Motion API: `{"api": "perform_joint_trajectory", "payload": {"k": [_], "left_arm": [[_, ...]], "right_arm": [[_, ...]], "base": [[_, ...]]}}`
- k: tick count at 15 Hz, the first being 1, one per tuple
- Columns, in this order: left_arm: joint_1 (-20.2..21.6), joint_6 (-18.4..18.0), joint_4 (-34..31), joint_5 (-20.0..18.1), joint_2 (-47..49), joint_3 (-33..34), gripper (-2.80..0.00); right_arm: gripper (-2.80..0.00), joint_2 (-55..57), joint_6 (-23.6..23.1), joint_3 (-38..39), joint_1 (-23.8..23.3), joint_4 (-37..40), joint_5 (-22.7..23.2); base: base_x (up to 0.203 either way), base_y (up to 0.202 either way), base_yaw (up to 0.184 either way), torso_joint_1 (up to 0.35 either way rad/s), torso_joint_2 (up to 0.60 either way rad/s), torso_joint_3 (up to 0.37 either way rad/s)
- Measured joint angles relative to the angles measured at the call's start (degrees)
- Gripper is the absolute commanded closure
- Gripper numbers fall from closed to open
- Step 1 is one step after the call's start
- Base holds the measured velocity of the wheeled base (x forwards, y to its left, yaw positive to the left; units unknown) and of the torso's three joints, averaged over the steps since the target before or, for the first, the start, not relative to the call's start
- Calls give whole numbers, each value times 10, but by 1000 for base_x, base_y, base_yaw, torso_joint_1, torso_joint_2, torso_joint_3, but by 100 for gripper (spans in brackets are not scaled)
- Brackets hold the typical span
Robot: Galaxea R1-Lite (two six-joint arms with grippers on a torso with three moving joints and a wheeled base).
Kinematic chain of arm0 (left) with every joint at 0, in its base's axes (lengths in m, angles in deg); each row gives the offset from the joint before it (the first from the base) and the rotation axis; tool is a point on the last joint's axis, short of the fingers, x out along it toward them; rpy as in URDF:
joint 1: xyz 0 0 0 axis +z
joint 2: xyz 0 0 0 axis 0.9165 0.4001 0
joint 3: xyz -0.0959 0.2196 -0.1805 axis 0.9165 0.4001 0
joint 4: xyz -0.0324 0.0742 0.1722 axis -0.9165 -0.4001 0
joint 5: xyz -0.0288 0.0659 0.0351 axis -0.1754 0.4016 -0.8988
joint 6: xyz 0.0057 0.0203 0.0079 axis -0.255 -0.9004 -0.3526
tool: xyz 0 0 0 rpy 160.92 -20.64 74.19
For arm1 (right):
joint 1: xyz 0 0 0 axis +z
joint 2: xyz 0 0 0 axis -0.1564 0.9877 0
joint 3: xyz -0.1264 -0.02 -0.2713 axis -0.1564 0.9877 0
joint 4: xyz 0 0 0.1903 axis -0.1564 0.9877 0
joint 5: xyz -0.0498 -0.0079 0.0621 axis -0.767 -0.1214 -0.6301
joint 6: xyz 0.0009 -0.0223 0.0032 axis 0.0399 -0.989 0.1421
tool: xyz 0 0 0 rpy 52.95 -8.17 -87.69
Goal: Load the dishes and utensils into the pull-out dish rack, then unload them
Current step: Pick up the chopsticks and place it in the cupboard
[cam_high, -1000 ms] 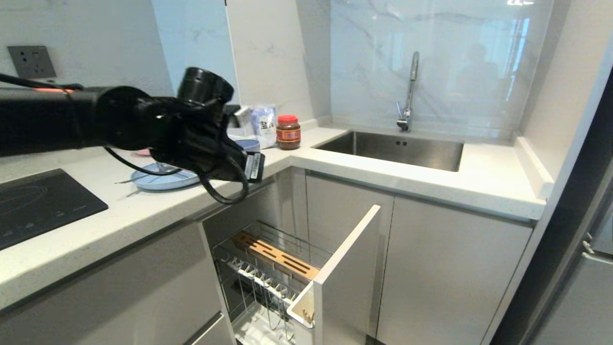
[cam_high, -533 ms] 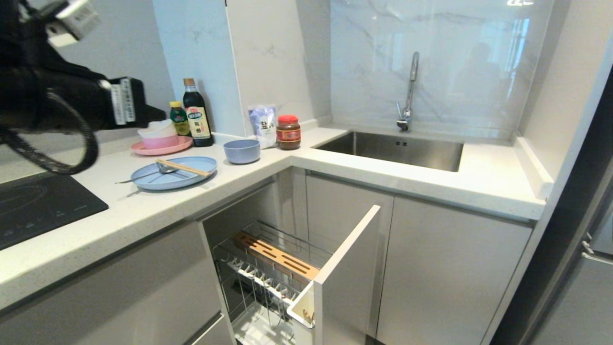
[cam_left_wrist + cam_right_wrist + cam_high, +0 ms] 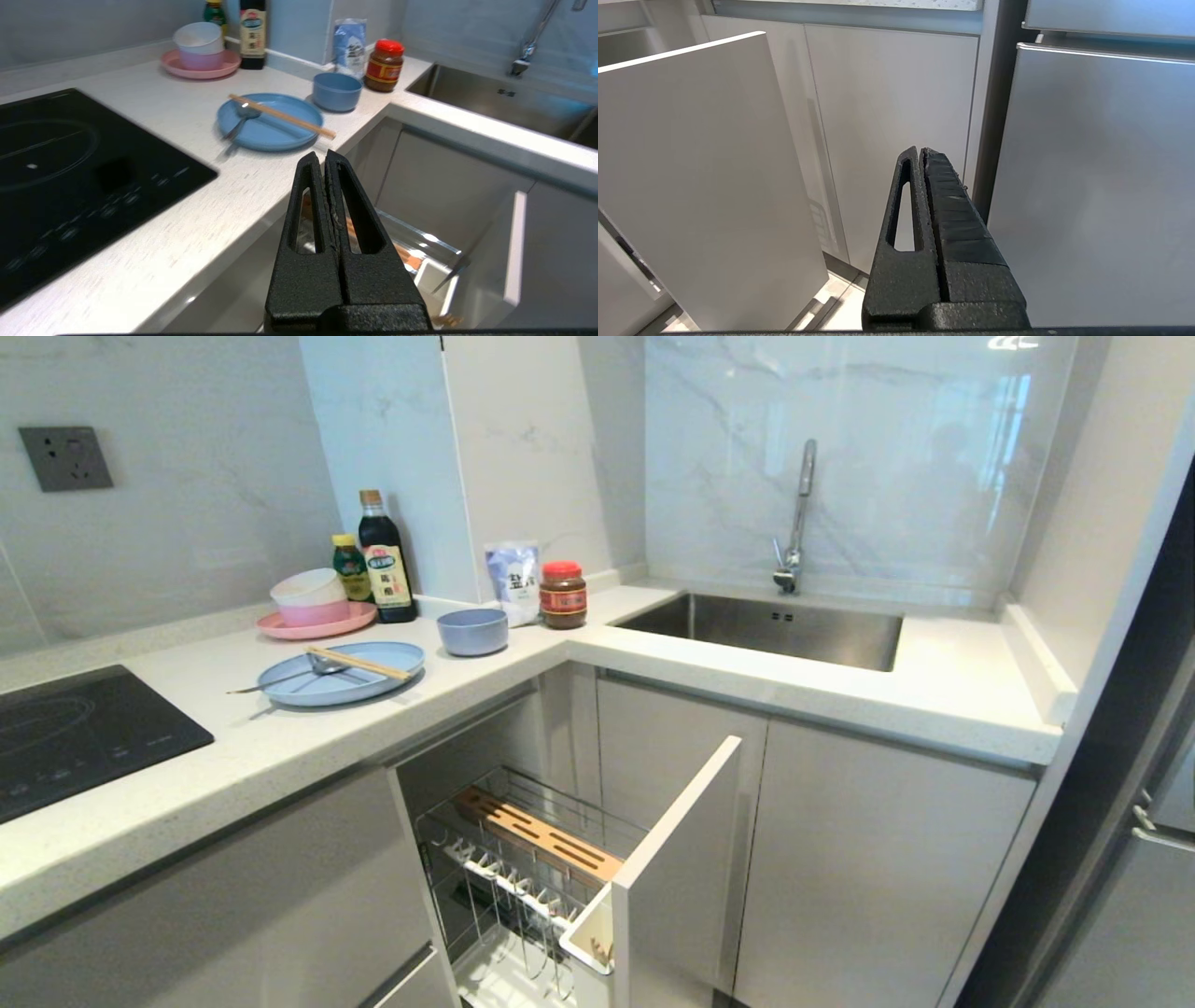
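Observation:
On the counter lies the light blue plate (image 3: 341, 674) (image 3: 275, 133), with the chopsticks (image 3: 359, 663) (image 3: 282, 116) and the spoon (image 3: 308, 670) (image 3: 240, 119) on it. The blue-grey bowl (image 3: 472, 630) (image 3: 336, 91) stands just beside it. Below, the pull-out dish rack (image 3: 523, 868) (image 3: 420, 252) stands drawn out, with its wooden strip (image 3: 541, 835), white cutlery cup (image 3: 588, 933) and grey front panel (image 3: 681, 859) (image 3: 691, 177). My left gripper (image 3: 323, 156) hangs shut and empty above the counter edge, short of the plate. My right gripper (image 3: 920, 151) is shut, low by the cabinets. Neither arm shows in the head view.
A pink plate with stacked bowls (image 3: 313, 616), two bottles (image 3: 385, 560), a bag (image 3: 512, 579) and a red-lidded jar (image 3: 562, 595) line the back wall. The sink (image 3: 766, 625) with its faucet (image 3: 798, 513) is at the right, a black hob (image 3: 75, 733) at the left.
My left arm, which stretched across the head view over the plate, has swung up and away to the left and left that view. The dishes and the rack have not moved.

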Motion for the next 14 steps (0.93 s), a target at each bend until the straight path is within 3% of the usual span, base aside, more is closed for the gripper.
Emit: {"api": "perform_joint_trajectory", "payload": {"k": [7, 11, 14], "left_arm": [[38, -32, 16, -49, -277, 243, 0], [47, -38, 97, -53, -396, 411, 0], [47, -26, 139, -57, -450, 486, 0]], "right_arm": [[0, 0, 0, 0, 0, 0, 0], [0, 0, 0, 0, 0, 0, 0], [0, 0, 0, 0, 0, 0, 0]], "base": [[0, 0, 0, 0, 0, 0], [0, 0, 0, 0, 0, 0], [0, 0, 0, 0, 0, 0]]}}
